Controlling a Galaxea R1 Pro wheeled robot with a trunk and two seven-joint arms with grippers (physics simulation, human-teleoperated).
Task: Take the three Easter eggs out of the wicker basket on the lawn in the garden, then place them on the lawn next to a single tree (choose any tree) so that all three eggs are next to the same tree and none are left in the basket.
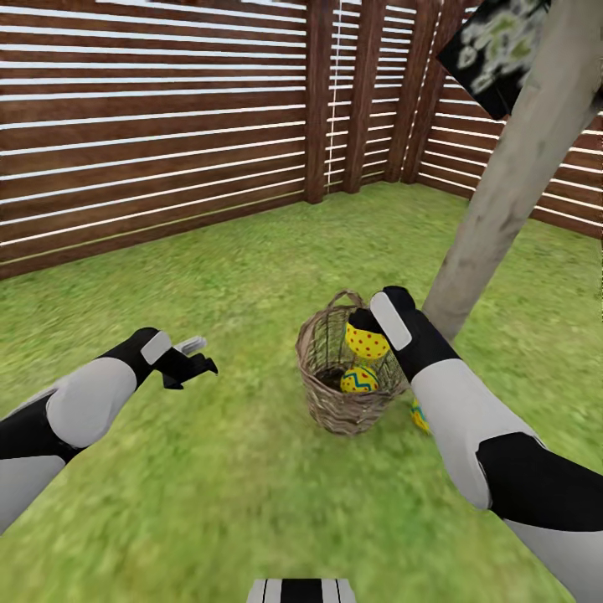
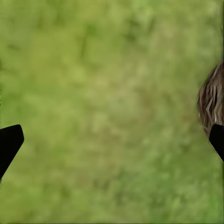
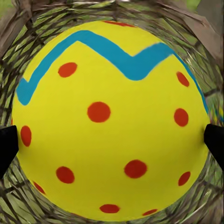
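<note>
Green lawn (image 1: 234, 276) runs back to a dark slatted fence (image 1: 151, 126), and the garden's corner is some way off ahead and to the right, while a pale tree (image 1: 511, 176) leans up out of the grass close by on our right. Our basket (image 1: 343, 394) sits on the lawn just left of the trunk's foot.

Our right gripper (image 1: 366, 328) is over the basket's far rim with its fingers closed round the dotted egg (image 1: 367, 342); the right wrist view has that egg (image 3: 109, 121) sitting between the two fingertips (image 3: 7, 144) with the wicker (image 3: 28, 28) ringed behind it, so we judge it held just above or within the basket mouth. A zigzag egg (image 1: 360, 379) lies lower down inside the basket. Part of a third egg (image 1: 418, 414) shows on the grass just right of the basket, close to the tree, half hidden behind our right forearm.

Our left gripper (image 1: 188, 362) hovers well to the left of the basket, fingers spread wide with nothing between them; its wrist view looks down on bare grass (image 2: 107, 112) with the basket's edge (image 2: 212, 100) at one side.

By our reckoning, one egg is already down by the tree, one is in hand and needs carrying across to that same tree, and one is left to fetch.
</note>
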